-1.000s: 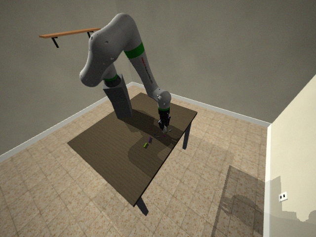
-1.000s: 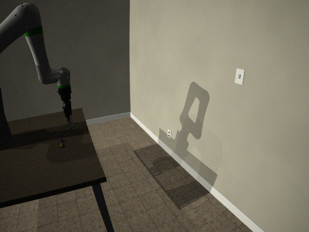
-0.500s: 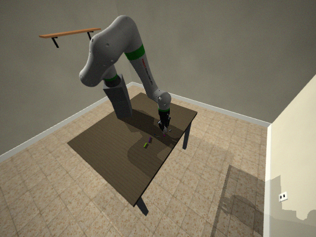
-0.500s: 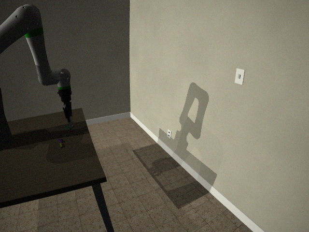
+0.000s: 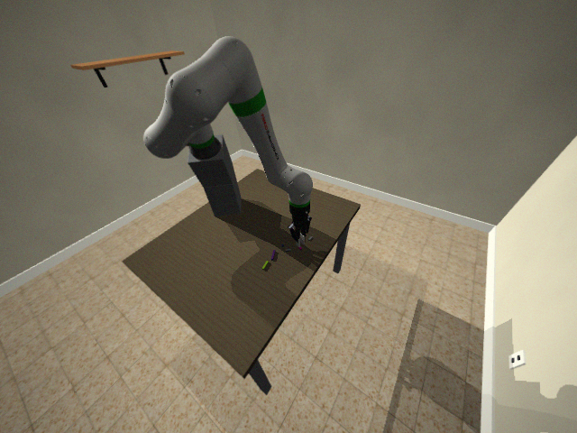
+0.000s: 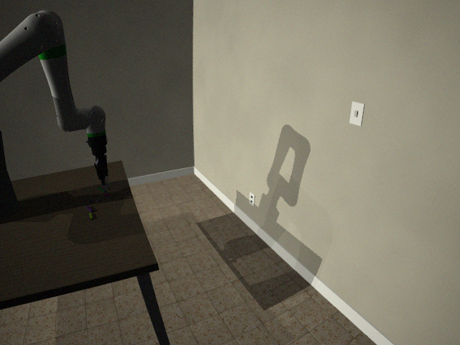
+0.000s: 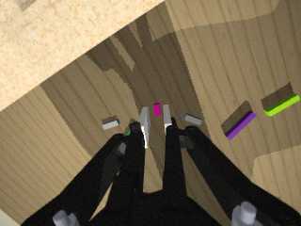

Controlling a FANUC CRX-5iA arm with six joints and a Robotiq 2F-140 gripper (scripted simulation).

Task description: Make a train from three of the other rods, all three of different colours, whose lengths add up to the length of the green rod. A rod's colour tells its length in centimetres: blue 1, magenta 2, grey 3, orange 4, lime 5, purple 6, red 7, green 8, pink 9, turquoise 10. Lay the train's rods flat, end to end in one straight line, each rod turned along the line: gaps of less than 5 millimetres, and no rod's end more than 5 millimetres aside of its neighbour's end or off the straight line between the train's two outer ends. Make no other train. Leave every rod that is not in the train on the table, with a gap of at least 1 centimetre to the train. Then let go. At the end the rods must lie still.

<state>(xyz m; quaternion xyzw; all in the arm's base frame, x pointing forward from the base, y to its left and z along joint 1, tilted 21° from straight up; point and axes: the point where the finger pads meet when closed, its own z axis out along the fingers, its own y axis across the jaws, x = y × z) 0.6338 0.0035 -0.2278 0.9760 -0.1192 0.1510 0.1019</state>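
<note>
My gripper (image 7: 156, 114) (image 5: 299, 239) (image 6: 104, 182) hangs just above the table near its far right edge, fingers drawn in to a narrow gap and holding nothing. The short magenta rod (image 7: 156, 109) (image 5: 300, 248) lies on the table just beyond the fingertips, in line with the gap and untouched. A sliver of the green rod (image 7: 128, 133) shows behind the left finger; the rest is hidden. Two grey rods (image 7: 110, 123) (image 7: 193, 119) lie on either side of the fingers. A purple rod (image 7: 240, 125) (image 5: 273, 254) and a lime rod (image 7: 281, 104) (image 5: 265, 264) lie further right. I see no blue rod.
The dark wooden table (image 5: 186, 261) (image 6: 74, 259) ends close beyond the gripper, with tiled floor past its edge. The arm's grey pedestal (image 5: 216, 186) stands at the table's back. All rods lie clustered near the gripper.
</note>
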